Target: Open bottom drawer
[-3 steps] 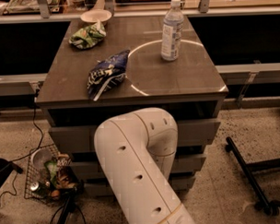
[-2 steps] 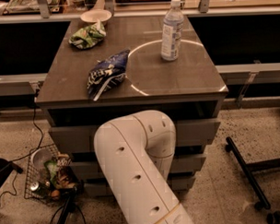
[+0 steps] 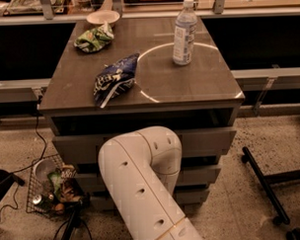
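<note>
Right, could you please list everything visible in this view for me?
Cabinet: one, grey-brown, centre.
Drawer fronts: three, grey, cabinet front; bottom drawer lowest.
Bottle: one, clear, cabinet top, back right.
Chip bag: one, blue, top, front left.
Crumpled bag: one, green, top, back left.
Bowl: one, pale, behind green bag.
Wire basket: one, dark, floor left.
Stand legs: black, floor right.
Arm: one, white, before the drawers.
Gripper: hidden behind the arm.

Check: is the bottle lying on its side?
No, the bottle stands upright on the cabinet; the gripper is hidden behind the arm.
</note>
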Controlling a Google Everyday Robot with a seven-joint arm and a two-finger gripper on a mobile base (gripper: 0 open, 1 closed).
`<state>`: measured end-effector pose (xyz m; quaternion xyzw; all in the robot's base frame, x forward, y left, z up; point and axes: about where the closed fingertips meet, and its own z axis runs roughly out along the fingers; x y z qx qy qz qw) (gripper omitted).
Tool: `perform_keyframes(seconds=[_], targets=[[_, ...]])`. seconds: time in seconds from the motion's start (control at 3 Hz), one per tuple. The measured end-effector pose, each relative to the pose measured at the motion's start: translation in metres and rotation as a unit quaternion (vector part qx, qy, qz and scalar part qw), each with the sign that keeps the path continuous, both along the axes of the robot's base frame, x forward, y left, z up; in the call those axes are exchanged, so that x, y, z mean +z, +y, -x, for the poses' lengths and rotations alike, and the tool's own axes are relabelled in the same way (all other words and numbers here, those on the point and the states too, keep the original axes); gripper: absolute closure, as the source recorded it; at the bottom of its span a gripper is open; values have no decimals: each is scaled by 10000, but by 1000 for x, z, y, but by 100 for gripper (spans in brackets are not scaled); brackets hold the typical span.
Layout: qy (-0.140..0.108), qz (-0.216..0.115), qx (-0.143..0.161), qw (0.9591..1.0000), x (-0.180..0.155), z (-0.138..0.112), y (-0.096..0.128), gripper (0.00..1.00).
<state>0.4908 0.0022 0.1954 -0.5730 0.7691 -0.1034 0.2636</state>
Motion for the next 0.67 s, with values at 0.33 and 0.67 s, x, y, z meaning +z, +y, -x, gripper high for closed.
perform_keyframes(seconds=[0.33,0.67], targets=[[-44,-7,-119,9999,-11,-9,3,0],[-43,46,16,10000,-21,-17,11,0]])
